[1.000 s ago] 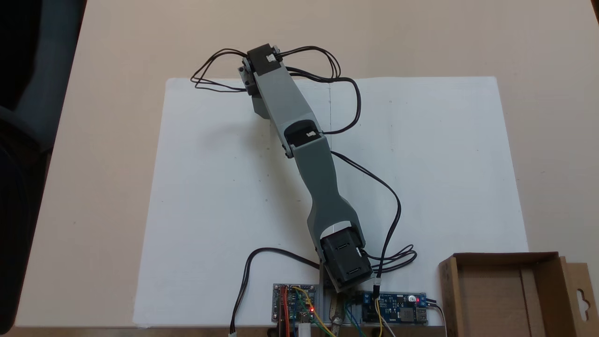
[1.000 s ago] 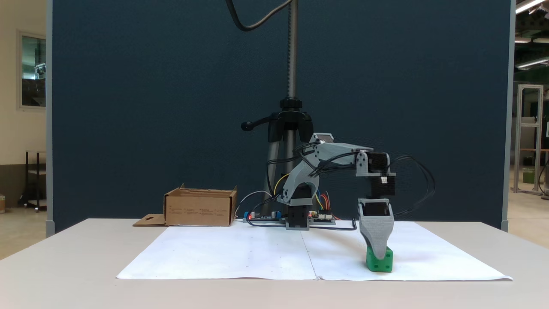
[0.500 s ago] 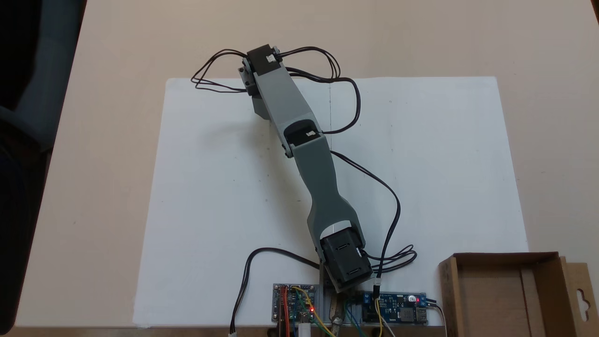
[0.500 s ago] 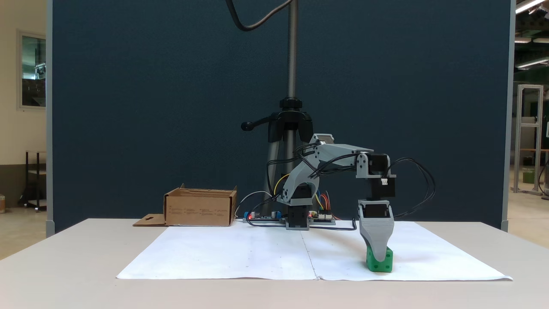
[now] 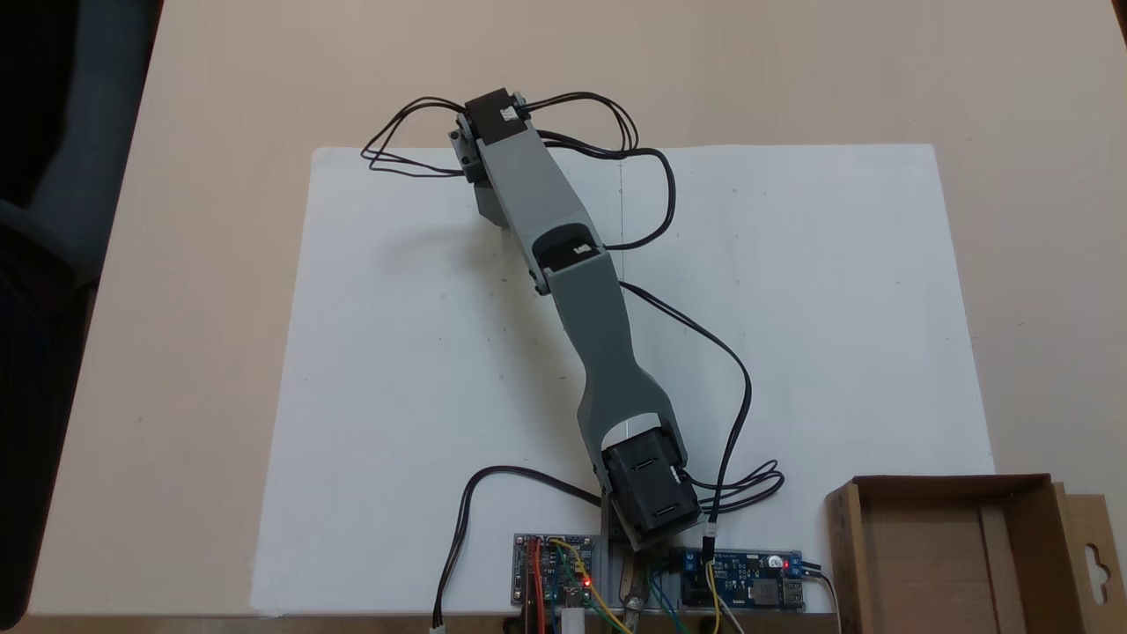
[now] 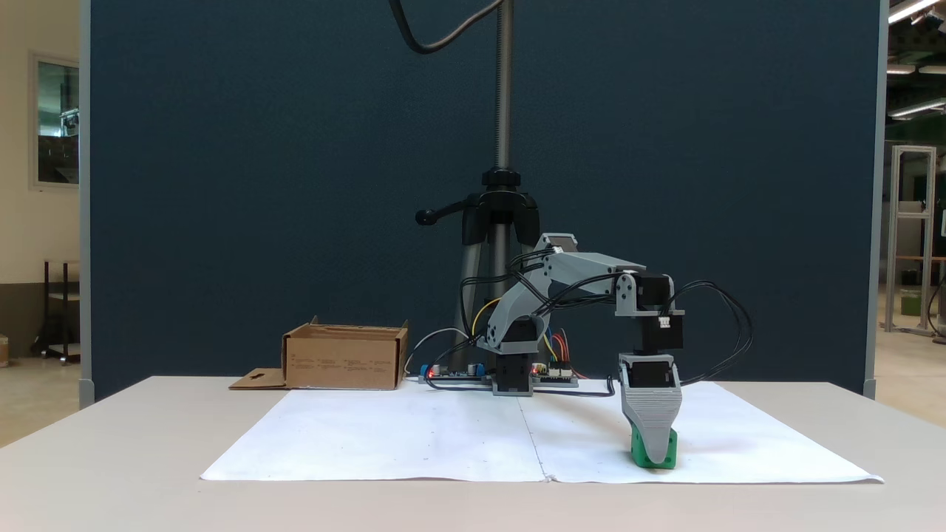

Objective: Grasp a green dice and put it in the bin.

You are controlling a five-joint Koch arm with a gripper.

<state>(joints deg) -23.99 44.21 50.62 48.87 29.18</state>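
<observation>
- Over the right half of the white paper sheet (image 6: 414,436), in a fixed view, the hand (image 6: 653,452) points down at a slant, its grey tip overlapping the green dice (image 6: 667,452).
- How far the hand is open cannot be told; one jaw hides the other.
- The green dice sits flat on the sheet, at the hand's 6 o'clock, a face toward the camera.
- The bin (image 6: 344,358) stands on the desk (image 6: 111,458), well apart at the hand's 10 o'clock.
</observation>
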